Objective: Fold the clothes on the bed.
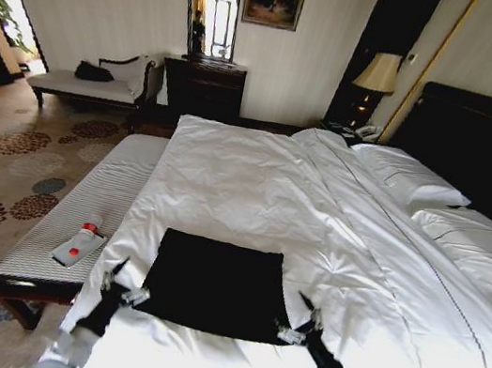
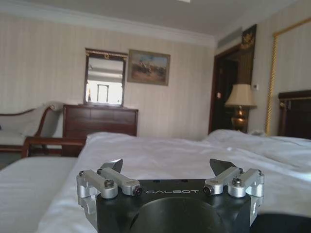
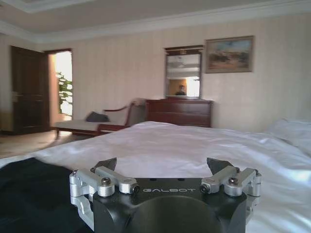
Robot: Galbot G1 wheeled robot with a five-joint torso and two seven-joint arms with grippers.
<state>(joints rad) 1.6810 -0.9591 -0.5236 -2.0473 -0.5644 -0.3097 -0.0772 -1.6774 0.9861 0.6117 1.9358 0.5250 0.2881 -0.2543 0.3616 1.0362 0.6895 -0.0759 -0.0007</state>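
Head view: folded T-shirt (black) lies between both parted jaws.

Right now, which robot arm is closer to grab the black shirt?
Neither clearly. The left gripper sits open at the near left corner of the black T-shirt; the right gripper sits open at its near right corner.

A hotel-like bedroom: large white bed, dark dresser with mirror, bedside lamp

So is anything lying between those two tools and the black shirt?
Nothing visible. The left tool and the right tool, both open, sit at the black T-shirt's near corners on the white duvet.
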